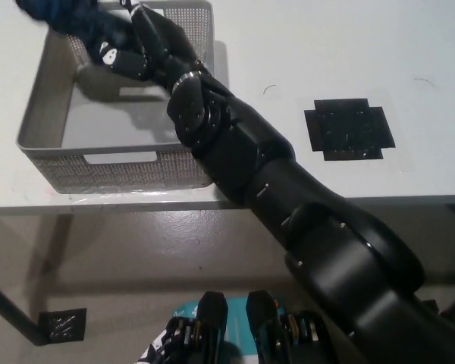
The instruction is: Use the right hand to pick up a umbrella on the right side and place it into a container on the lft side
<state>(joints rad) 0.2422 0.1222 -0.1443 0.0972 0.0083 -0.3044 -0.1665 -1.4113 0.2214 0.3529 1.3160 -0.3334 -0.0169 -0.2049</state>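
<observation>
Over the basket (38, 114), right robot hand (129, 45) grips umbrella (61, 15).

No readable text, label or number shows, as far as visible.
</observation>
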